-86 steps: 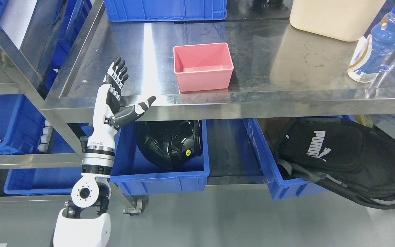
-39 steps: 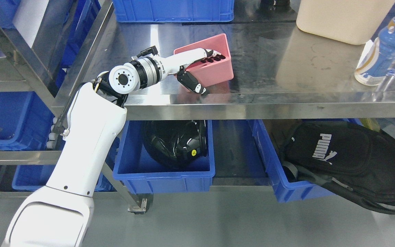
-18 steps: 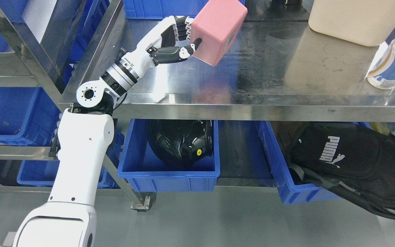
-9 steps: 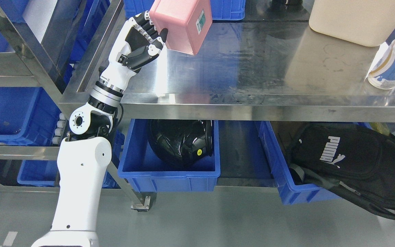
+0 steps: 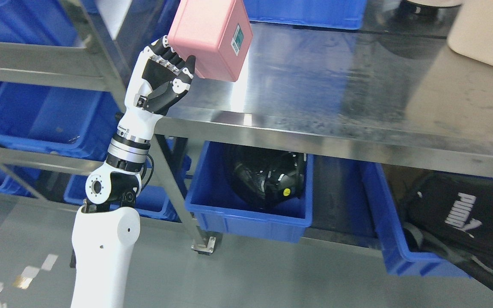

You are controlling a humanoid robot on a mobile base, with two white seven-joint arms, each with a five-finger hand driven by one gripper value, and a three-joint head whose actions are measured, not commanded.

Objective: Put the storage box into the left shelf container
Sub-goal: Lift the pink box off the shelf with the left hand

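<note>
My left hand (image 5: 170, 72) is shut on the pink storage box (image 5: 209, 37). It holds the box tipped, with the bottom and its small label facing me, above the left end of the steel table (image 5: 315, 102). The arm rises from the lower left. On the left shelf (image 5: 24, 51), a blue container (image 5: 37, 117) sits open below the steel rail, left of and lower than the hand. Further blue containers show above and below it. My right hand is out of view.
Under the table a blue bin (image 5: 246, 214) holds a black helmet (image 5: 268, 177). Another blue bin (image 5: 400, 252) at the right holds a black backpack (image 5: 464, 214). A beige container (image 5: 486, 34) and a blue bin (image 5: 306, 10) stand on the table's far side.
The camera has swung left and tilted, bringing the left shelf into view. My left hand still holds the pink box, now slightly nearer the table's left edge.
</note>
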